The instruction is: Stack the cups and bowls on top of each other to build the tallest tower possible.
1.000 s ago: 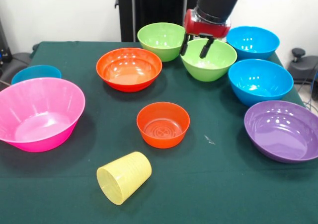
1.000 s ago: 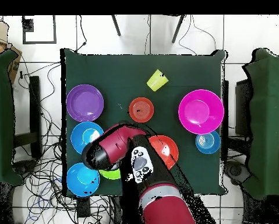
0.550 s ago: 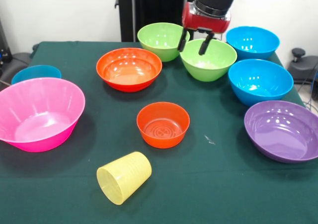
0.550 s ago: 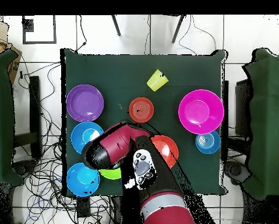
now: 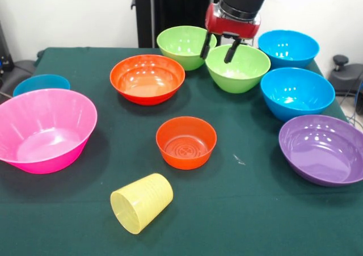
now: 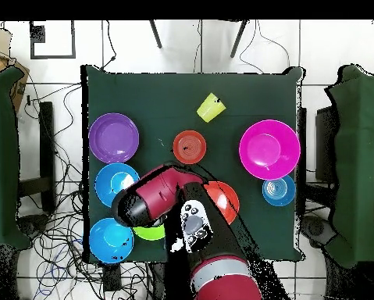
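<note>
My gripper (image 5: 217, 50) hangs open and empty over the left rim of a lime green bowl (image 5: 241, 71), with the second lime green bowl (image 5: 180, 45) just to its left. In front stand a large orange bowl (image 5: 147, 79) and a small orange bowl (image 5: 186, 142). The pale-yellow cup (image 5: 142, 202) lies on its side near the front edge, also seen from overhead as the cup (image 6: 211, 107). A big pink bowl (image 5: 44, 130) sits at the left. No tower is in view; each bowl stands alone. From overhead the arm (image 6: 154, 199) hides the gripper.
Blue bowls (image 5: 288, 47) (image 5: 297, 92) and a purple bowl (image 5: 323, 149) line the right side. A small blue bowl (image 5: 41, 84) sits behind the pink one. The table (image 5: 249, 210) is covered in dark green cloth.
The gripper has risen a little and shifted slightly left in the front view, still open. No bowl or cup has moved.
</note>
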### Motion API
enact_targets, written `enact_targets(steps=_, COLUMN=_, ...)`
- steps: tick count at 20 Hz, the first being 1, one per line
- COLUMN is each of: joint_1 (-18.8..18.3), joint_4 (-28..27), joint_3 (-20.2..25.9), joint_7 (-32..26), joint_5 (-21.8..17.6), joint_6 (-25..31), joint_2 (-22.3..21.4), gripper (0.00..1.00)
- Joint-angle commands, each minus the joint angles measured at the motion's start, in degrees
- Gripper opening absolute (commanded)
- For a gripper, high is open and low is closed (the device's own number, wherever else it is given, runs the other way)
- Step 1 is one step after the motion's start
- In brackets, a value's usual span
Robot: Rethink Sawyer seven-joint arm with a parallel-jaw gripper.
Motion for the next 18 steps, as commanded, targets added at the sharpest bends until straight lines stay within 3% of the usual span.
enact_targets(steps=1, joint_1=-1.7, joint_4=0.7, joint_3=0.4, joint_7=-2.8, joint_5=-2.8, joint_6=-4.1, joint_2=4.2, gripper=1.0)
enact_targets(steps=18, joint_1=-0.8, joint_4=-4.1, joint_3=-2.1, joint_7=-0.6, joint_5=-4.7, joint_6=-7.0, joint_2=11.4, gripper=1.0)
